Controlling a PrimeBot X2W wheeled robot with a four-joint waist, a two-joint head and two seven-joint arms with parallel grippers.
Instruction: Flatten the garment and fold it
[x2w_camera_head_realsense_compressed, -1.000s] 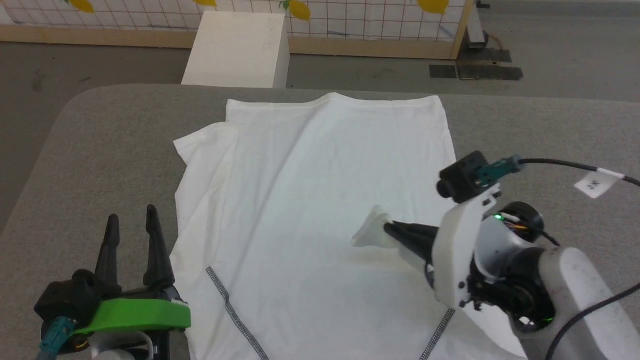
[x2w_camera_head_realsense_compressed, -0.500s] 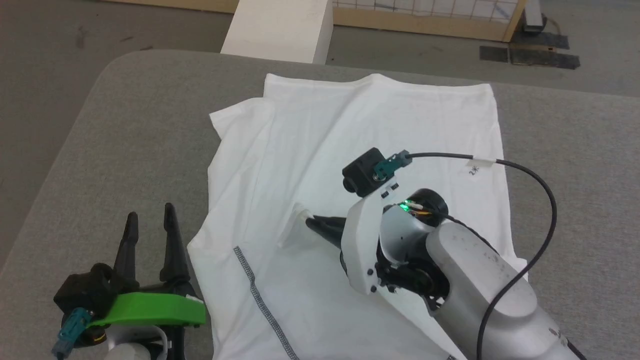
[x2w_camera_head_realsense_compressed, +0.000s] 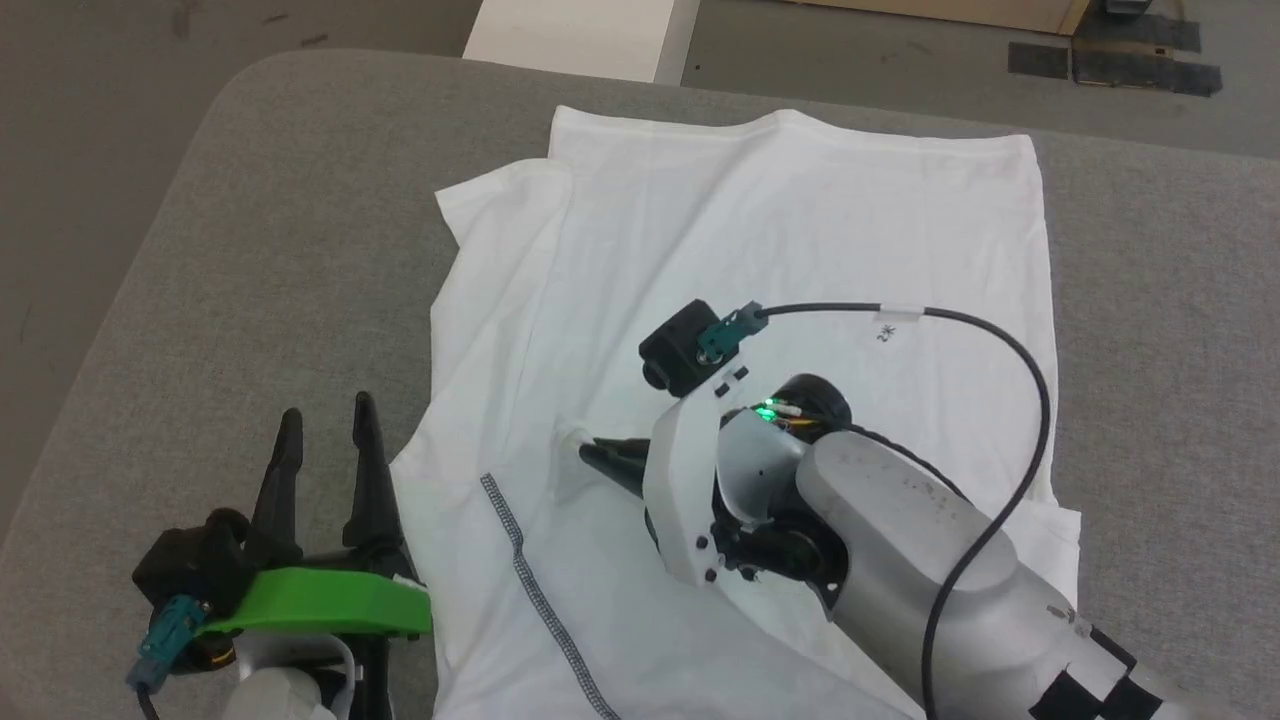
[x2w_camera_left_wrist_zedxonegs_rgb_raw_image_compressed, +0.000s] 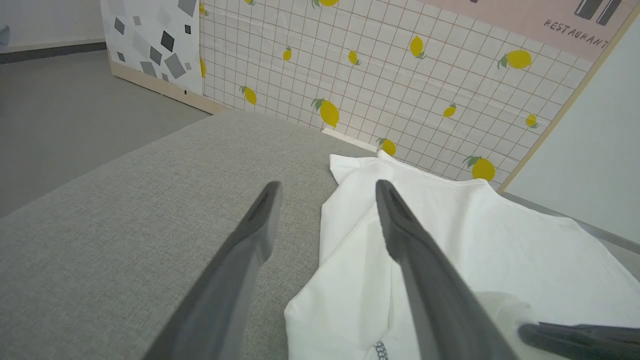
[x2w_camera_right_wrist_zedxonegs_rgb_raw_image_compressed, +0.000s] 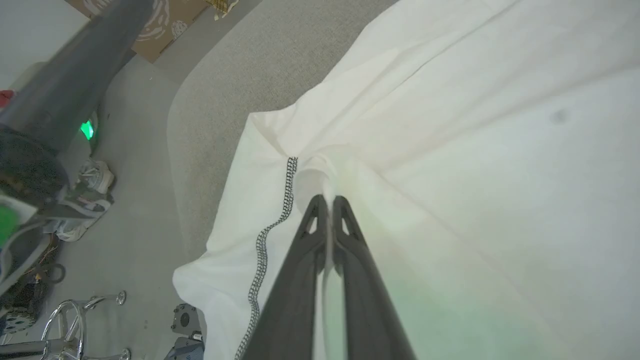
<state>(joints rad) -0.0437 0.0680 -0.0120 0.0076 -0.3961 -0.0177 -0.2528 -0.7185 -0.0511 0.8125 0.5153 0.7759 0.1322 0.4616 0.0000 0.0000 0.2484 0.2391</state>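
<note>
Grey table (x2w_camera_head_realsense_compressed: 220, 230) bears creased white garment (x2w_camera_head_realsense_compressed: 800, 230), dark-seamed.

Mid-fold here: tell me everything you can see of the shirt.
The garment is a plain white shirt of thin fabric, spread mostly flat with soft creases on the grey padded table. A dark grey zigzag seam runs diagonally across its near part. The right pincer, shut, carries a held edge of the shirt leftward over the body; the open left pincer stands beside its left edge.

Pale grey forearm (x2w_camera_head_realsense_compressed: 880, 520), black cable (x2w_camera_head_realsense_compressed: 820, 308), green-trimmed left hand (x2w_camera_head_realsense_compressed: 326, 408)
</note>
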